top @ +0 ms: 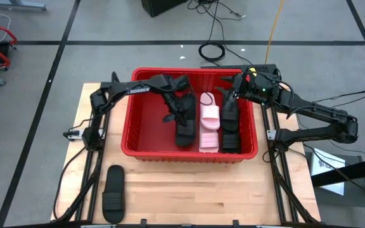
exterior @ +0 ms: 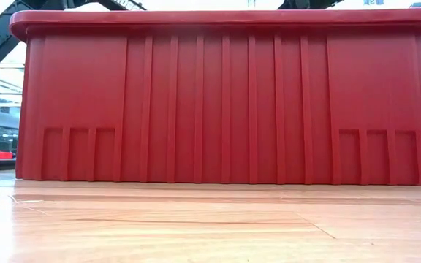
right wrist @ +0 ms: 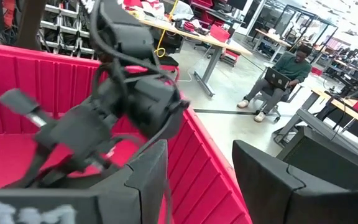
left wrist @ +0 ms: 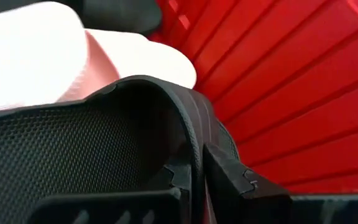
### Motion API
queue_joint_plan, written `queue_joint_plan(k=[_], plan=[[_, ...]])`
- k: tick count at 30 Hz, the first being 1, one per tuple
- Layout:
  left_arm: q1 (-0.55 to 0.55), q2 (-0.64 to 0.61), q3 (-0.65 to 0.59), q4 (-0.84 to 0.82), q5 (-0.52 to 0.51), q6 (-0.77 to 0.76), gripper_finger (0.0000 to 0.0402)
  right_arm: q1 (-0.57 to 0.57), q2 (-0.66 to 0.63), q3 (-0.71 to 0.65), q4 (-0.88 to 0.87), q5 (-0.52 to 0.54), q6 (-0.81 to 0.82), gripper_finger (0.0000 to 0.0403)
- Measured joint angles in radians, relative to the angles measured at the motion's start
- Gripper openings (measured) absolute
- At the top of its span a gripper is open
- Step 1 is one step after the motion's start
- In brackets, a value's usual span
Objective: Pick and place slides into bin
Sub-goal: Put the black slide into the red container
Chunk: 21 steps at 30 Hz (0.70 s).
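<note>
Slides lie inside the red bin (top: 132, 126); one black slide (top: 181, 117) is pinched by its strap in the left gripper (left wrist: 199, 177), held low for release. The right gripper (top: 233, 85) waits spread above the rim. Another black slide (top: 113, 193) remains on the table (top: 189, 196).
</note>
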<state>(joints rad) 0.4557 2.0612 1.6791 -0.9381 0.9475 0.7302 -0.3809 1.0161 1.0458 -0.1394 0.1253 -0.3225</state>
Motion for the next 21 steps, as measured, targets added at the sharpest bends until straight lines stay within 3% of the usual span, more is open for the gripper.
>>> queue_joint_plan(k=[7, 21], plan=[[-0.041, 0.008, 0.000, 0.000, -0.063, -0.011, 0.0031, 0.000, 0.000, 0.000, -0.001, 0.000, 0.011, 0.0171], [-0.052, 0.008, 0.000, -0.009, -0.058, -0.033, 0.0031, 0.001, 0.000, 0.000, -0.008, 0.000, 0.023, 0.0171]])
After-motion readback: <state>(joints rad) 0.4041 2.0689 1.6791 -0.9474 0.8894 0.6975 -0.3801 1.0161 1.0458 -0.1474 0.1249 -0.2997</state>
